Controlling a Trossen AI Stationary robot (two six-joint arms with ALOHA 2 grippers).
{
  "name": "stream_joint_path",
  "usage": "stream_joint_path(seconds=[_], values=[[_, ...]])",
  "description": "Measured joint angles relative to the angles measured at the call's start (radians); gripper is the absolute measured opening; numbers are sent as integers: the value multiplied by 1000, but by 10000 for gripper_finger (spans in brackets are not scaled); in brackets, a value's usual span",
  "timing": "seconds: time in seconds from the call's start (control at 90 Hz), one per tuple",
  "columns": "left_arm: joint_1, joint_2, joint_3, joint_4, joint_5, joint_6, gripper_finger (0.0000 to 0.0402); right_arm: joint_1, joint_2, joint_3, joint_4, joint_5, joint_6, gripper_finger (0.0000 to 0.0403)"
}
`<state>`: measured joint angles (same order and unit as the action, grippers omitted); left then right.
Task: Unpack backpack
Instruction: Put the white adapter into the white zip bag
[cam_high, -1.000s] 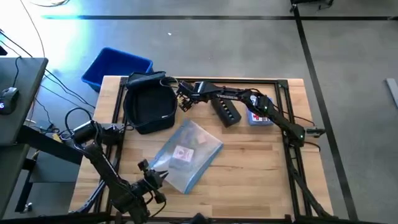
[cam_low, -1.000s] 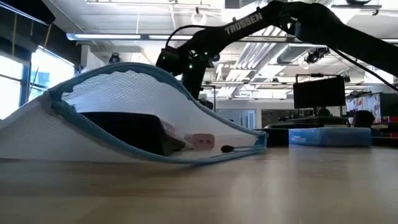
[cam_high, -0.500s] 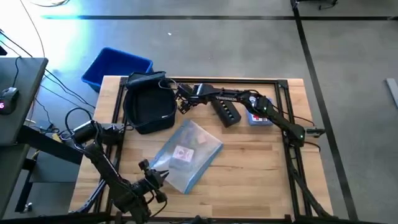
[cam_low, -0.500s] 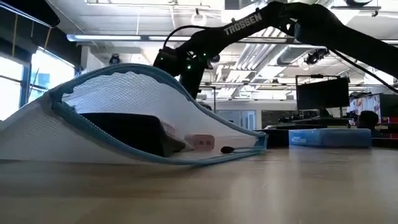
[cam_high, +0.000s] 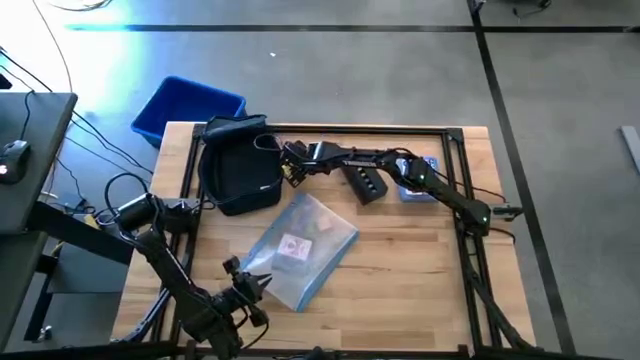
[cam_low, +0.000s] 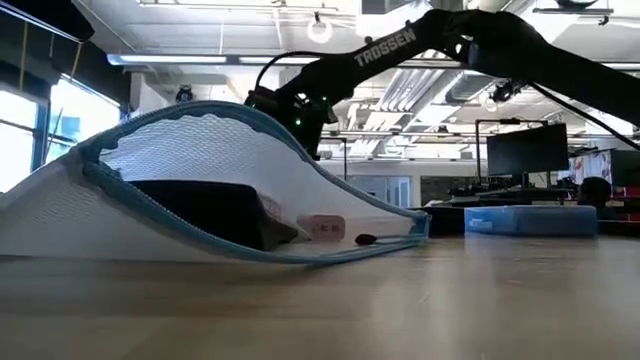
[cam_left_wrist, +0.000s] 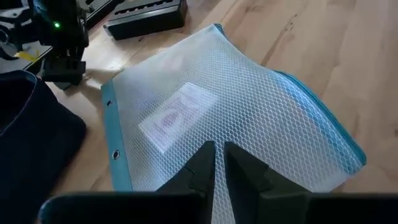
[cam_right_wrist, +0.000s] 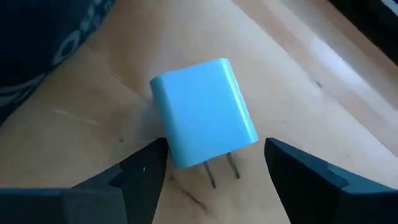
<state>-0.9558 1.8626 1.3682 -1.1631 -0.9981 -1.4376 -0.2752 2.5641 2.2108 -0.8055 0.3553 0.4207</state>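
Reaching across the far side of the pale wooden table, our right gripper sits just beside the soft dark navy fabric backpack, which lies open-mouthed at about ten o'clock on the tabletop, close to the bright blue rigid plastic bin standing off the table corner. In the right wrist view the two dark fingers stand well apart with a small light-blue plastic wall charger lying on the wood between them, its two metal prongs pointing back toward the wrist. The charger is not clamped; we judge it has been set down here, next to the bag, as one more unpacked item.

At about twelve o'clock lie a black ridged rectangular block and, beside it, a flat pale-blue box, well clear of the bag, so the space beside its mouth remains free.

Our left gripper waits at about seven o'clock, its fingers nearly together on nothing, aimed over the clear mesh zip pouch with teal edging in the middle of the table. The pouch's printed label faces up, and in the low view it bulges over a dark item inside.
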Motion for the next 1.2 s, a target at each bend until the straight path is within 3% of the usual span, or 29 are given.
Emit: stream_joint_path(seconds=[0.4, 0.811, 0.967, 1.2], values=[[0, 0, 0, 7, 1, 1, 16, 2, 0, 0, 37, -19, -88, 255], [0, 0, 0, 10, 1, 1, 16, 8, 7, 0, 146, -69, -174, 323], [0, 0, 0, 11, 3, 1, 16, 8, 17, 0, 208, -108, -206, 325], [0, 0, 0, 12, 11, 2, 16, 14, 33, 0, 208, -68, -268, 312]])
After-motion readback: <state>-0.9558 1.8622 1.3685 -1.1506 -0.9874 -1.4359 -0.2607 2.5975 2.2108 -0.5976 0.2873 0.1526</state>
